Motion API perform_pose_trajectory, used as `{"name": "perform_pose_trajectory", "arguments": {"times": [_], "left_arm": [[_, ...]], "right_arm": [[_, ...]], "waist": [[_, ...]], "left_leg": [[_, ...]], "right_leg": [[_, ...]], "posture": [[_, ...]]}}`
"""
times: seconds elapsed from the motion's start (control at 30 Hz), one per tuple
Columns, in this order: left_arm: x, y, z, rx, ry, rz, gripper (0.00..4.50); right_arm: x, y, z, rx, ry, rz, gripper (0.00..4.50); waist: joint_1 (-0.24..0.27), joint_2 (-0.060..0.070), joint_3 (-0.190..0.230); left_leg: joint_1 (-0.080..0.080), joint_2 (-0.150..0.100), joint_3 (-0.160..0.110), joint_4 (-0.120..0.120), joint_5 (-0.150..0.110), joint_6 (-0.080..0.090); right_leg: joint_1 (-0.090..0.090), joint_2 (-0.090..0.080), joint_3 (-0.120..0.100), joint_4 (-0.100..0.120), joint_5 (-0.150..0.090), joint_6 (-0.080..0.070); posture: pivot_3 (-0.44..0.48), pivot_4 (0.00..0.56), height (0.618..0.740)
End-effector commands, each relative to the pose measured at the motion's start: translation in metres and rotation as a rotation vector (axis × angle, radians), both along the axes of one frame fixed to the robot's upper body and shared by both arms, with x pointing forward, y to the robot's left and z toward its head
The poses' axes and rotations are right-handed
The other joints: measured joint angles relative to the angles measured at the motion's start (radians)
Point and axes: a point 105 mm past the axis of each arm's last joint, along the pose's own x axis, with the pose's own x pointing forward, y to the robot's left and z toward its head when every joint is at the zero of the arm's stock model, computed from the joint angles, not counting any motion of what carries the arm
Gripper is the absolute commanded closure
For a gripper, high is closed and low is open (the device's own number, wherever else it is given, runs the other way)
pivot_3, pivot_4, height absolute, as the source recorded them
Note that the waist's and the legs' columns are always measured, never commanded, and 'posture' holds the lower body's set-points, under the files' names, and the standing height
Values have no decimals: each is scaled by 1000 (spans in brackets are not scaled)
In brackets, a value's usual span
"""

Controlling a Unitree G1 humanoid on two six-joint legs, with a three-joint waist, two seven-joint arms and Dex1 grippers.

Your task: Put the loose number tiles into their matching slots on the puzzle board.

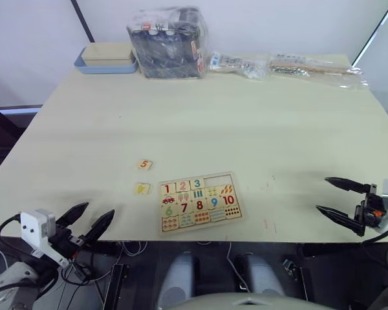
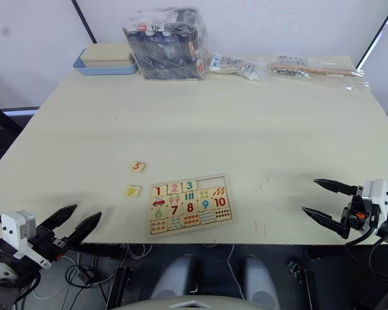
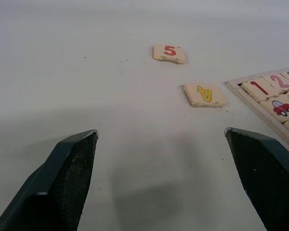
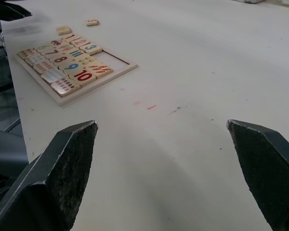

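- Nearest to me, my left end effector hangs at the near left edge of the pale table, its two black fingers spread wide and holding nothing.
- My right end effector hangs at the near right edge, fingers likewise wide apart and empty.
- Between the two end effectors, nearer the left one, lies the flat rectangular pale wooden puzzle board with its thin rim; tiles 1, 2 and 3 sit in its top row, and the slot space to the right of the 3 stands open.
- Just ahead of my left end effector lies a small square pale wooden tile with a yellow 4, just beside the board's left edge but apart from it.
- Beyond it, a little farther from that end effector, rests a like tile with a red 5.
- Far across the table from both end effectors stand a blue tray with a wooden box, a dark plastic-wrapped bundle and clear plastic bags.
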Motion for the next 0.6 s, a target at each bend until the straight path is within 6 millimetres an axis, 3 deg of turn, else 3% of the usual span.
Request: {"name": "perform_pose_trajectory", "arguments": {"times": [0.03, 0.3, 0.4, 0.6], "left_arm": [[0, -1, 7, 5, -20, -14, 46], [14, -18, 15, 21, -32, 1, 46], [25, -41, 21, 49, -5, 23, 46], [38, -70, 30, 86, 58, 133, 46]], "right_arm": [[1, 3, 10, -4, -50, 17, 0], [-4, 28, 25, 25, -71, 195, 0], [-2, 38, 31, 16, -87, 257, 0], [-6, 49, 40, 21, -112, 345, 0]], "waist": [[0, 0, 0], [0, 0, 0], [1, 0, 0], [1, 0, 0]], "left_leg": [[0, 0, 0, 0, 0, 0], [0, 0, 0, 0, 0, 0], [0, 1, 0, 0, 0, 0], [0, 0, -1, 0, 0, 0]], "right_leg": [[0, 0, 0, 0, 0, 0], [0, -2, 0, 0, 0, 0], [0, -4, 0, 0, 0, 0], [0, -3, 0, 0, 0, 0]], "posture": [[0, 150, 740], [0, 150, 740], [0, 150, 740], [0, 150, 740]]}}
